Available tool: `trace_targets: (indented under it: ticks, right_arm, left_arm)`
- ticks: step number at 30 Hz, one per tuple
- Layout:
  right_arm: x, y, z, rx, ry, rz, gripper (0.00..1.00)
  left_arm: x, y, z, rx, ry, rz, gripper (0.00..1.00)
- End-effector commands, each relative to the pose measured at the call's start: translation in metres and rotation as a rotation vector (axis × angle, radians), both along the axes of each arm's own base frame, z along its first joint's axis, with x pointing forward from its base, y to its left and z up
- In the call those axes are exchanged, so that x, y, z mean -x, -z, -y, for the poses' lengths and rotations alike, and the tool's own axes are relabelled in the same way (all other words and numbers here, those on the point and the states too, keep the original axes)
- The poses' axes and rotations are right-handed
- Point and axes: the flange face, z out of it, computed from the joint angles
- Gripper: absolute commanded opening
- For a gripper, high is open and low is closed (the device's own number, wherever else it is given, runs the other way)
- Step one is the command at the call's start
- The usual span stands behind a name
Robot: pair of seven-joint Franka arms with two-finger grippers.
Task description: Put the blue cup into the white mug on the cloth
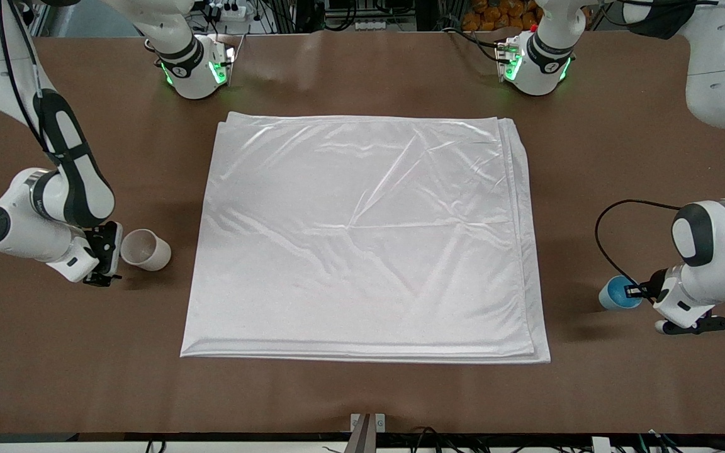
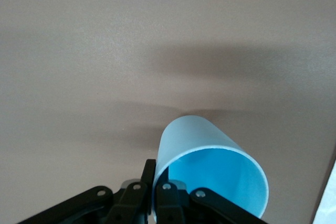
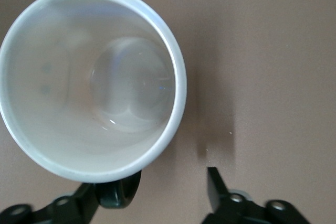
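The left gripper (image 1: 638, 290) is pinching the rim of the small light-blue tapered cup (image 1: 616, 293) over the brown table (image 1: 362, 390), while the right gripper (image 1: 106, 251) is closing beside the off-white mug (image 1: 146, 250), the large creased white cloth (image 1: 362, 233) lying between them.

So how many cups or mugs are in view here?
2. The blue cup is in the left gripper, off the cloth. The white mug is by the right gripper, also off the cloth.
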Motion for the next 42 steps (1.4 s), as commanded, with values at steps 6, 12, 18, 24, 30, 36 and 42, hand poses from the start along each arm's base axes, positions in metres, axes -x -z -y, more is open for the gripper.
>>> trace_targets:
  ticks: [6,12,18,24,30,36,42]
  right_arm:
    - [-0.006,-0.001,0.003,-0.014,-0.010,0.026,0.38]
    - [-0.006,-0.001,0.004,-0.015,-0.007,0.026,0.21]
    - [-0.011,-0.011,0.001,-0.012,-0.012,0.044,0.14]
    - [-0.020,-0.031,-0.015,-0.022,-0.035,0.079,0.12]
    - [-0.033,-0.063,-0.055,-0.046,-0.081,0.127,0.10]
    - [-0.035,-0.069,-0.104,-0.082,-0.059,0.114,0.10]
    - [-0.037,-0.077,-0.157,-0.120,-0.059,0.114,0.09]
  left_arm:
    - [0.002,-0.009,0.002,0.016,-0.014,-0.003,0.00]
    - [0.002,-0.010,0.003,0.017,-0.013,-0.001,0.00]
    - [0.001,-0.020,0.001,0.015,-0.015,0.013,0.00]
    - [0.005,-0.024,0.003,0.019,-0.016,-0.019,0.00]
    - [0.004,-0.031,0.003,0.018,-0.016,-0.013,0.00]
    - [0.007,-0.041,0.004,0.030,-0.022,-0.025,0.00]
    - [0.010,-0.057,0.011,0.041,-0.021,-0.038,0.00]
